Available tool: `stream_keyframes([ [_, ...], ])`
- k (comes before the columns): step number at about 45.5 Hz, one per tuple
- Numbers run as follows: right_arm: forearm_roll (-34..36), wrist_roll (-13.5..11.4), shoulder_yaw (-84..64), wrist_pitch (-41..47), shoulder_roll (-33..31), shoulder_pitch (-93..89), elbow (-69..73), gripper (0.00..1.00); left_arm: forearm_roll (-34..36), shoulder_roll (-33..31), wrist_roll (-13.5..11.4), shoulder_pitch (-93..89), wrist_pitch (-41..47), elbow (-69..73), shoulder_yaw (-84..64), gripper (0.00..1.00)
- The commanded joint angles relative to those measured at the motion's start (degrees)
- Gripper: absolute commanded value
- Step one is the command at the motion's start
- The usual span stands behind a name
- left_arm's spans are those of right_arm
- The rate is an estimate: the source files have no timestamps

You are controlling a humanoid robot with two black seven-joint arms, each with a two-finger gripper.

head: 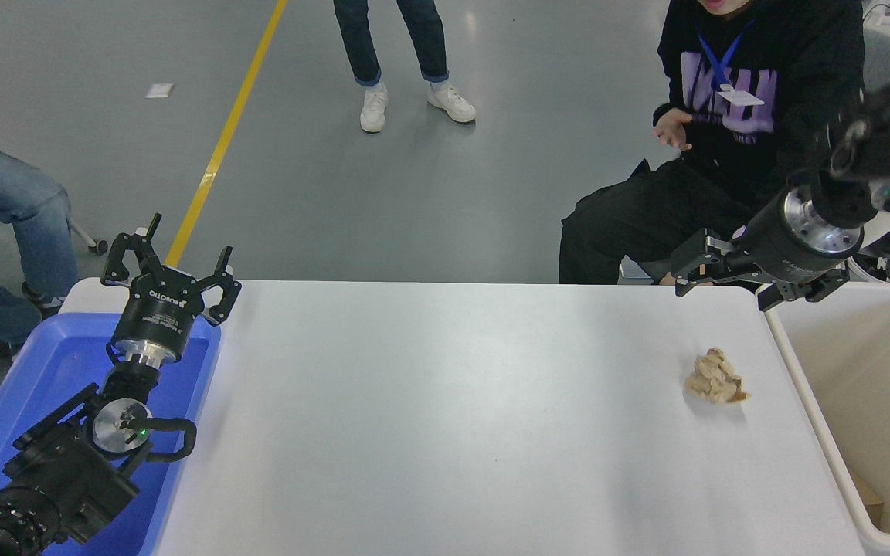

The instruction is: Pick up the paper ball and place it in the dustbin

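- paper ball (715, 378) sits on the white table (453, 417), near its right edge, just left of the dustbin (862, 401)
- right gripper (688, 270) over the table's far right corner, fingers spread, holding nothing, well clear of the ball
- left gripper (169, 266) parked over the blue tray (43, 371), fingers apart, empty

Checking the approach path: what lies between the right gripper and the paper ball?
Nothing: in the head view, only bare white table separates the right gripper from the paper ball.
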Motion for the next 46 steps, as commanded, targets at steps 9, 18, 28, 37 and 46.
stream_keyframes([
  [9,-0.63,-0.08,2.72,-9.16,5.52,-26.22,-22.06,1.0,-0.1,0.0,-0.09,-0.01,0.0,0.0,-0.02,0.98],
  [18,-2.74,-0.26,2.72,-14.34,8.6,-35.97,-30.85,1.0,-0.1,0.0,-0.09,-0.01,0.0,0.0,-0.02,0.98],
  [28,-3.18,-0.26,3.16,-19.0,8.33,-40.19,-32.52,1.0,-0.1,0.0,-0.09,-0.01,0.0,0.0,-0.02,0.98],
  [37,-2.74,-0.26,3.34,-19.79,8.33,-43.19,-34.37,1.0,-0.19,0.0,-0.09,-0.01,0.0,0.0,-0.02,0.98],
  [46,-2.3,-0.35,8.08,-22.25,8.33,-44.95,-36.39,1.0,-0.19,0.0,-0.09,-0.01,0.0,0.0,-0.02,0.98],
])
